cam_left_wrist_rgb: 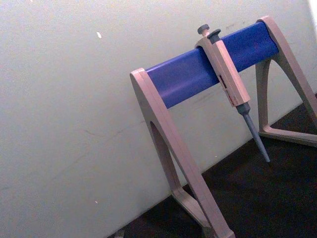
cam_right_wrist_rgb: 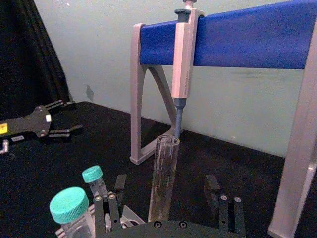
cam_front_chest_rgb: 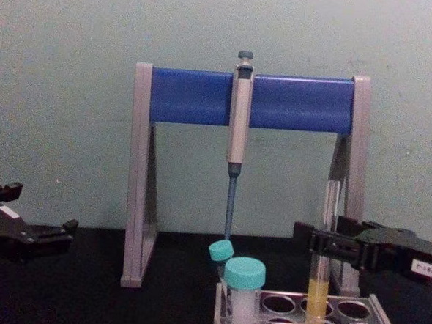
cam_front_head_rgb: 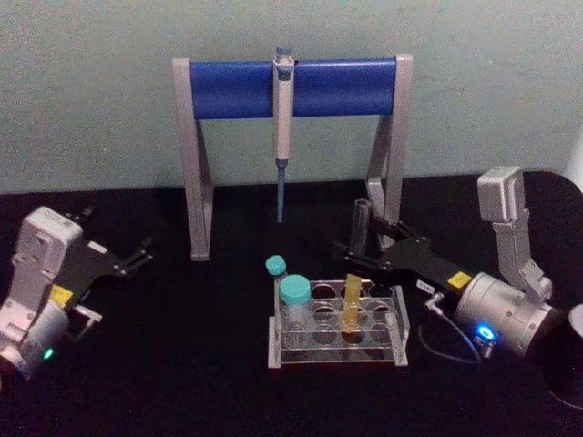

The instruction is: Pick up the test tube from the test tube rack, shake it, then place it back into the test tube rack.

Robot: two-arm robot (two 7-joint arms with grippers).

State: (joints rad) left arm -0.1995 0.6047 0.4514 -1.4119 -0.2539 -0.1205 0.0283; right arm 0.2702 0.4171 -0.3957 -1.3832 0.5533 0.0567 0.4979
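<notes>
At right gripper (cam_front_head_rgb: 358, 239), test tube (cam_front_head_rgb: 361, 211) partly hidden.

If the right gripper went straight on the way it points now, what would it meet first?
The test tube, standing in the test tube rack between the open fingers of the right gripper; contact looks near, though depth is unclear.

Black tabletop (cam_front_head_rgb: 182, 364) noted as the sole supporting surface. Two items are seated directly on it. The clear test tube rack (cam_front_head_rgb: 337, 357) is set toward the front, slightly right of centre. The grey-and-blue pipette stand (cam_front_head_rgb: 228, 89) is placed behind it, both feet planted at the far edge.
</notes>
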